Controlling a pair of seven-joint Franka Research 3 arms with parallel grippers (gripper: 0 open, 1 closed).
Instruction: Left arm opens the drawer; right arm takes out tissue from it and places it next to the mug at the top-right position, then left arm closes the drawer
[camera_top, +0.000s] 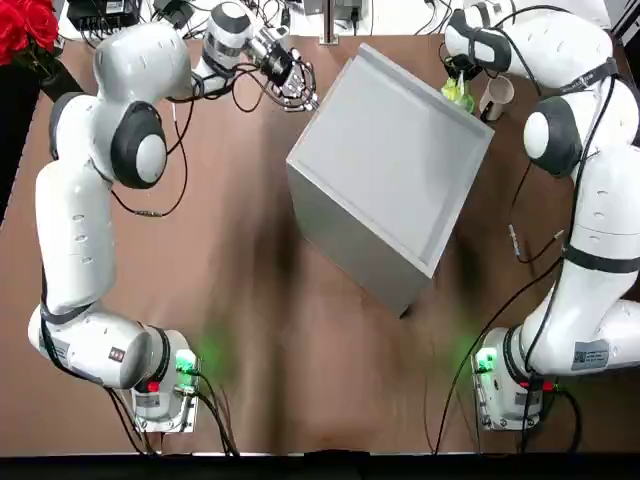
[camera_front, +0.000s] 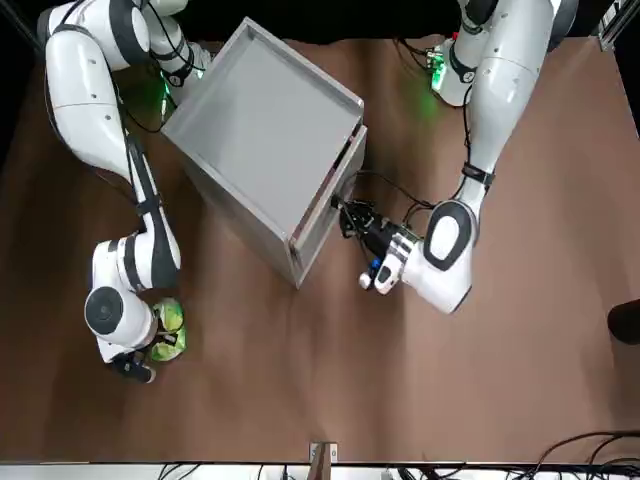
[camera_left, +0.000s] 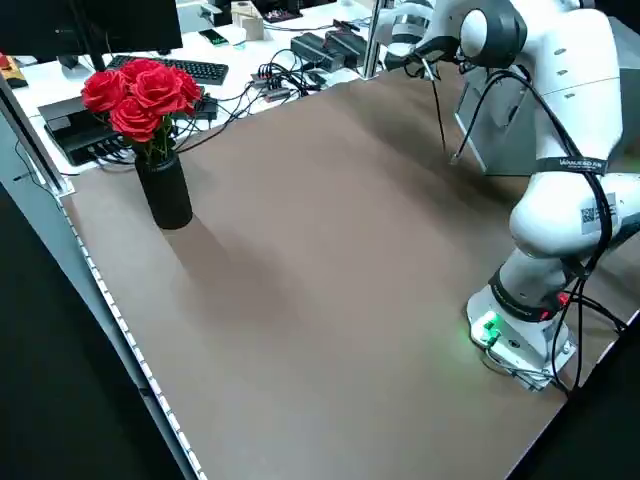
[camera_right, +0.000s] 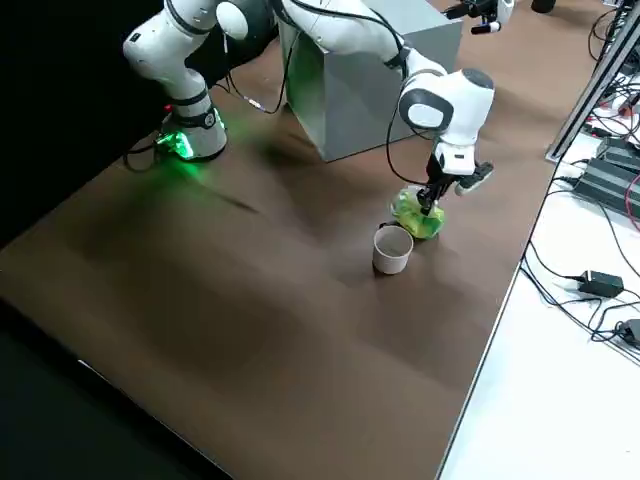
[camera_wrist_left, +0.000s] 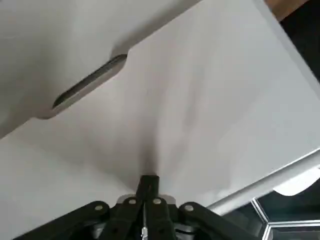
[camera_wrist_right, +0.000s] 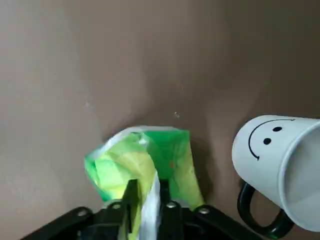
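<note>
Tissue packet (camera_wrist_right: 175, 160) between right jaws (camera_wrist_right: 149, 200), beside mug (camera_wrist_right: 275, 165)

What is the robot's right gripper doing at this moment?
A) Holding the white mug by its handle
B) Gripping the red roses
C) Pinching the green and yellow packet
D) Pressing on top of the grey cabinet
C: the right gripper has the green and yellow packet between its fingers, beside the mug.

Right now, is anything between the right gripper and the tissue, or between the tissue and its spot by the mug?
Nothing visible: the right gripper has the tissue between its fingers, and only bare tabletop shows between the tissue and the mug.
</note>
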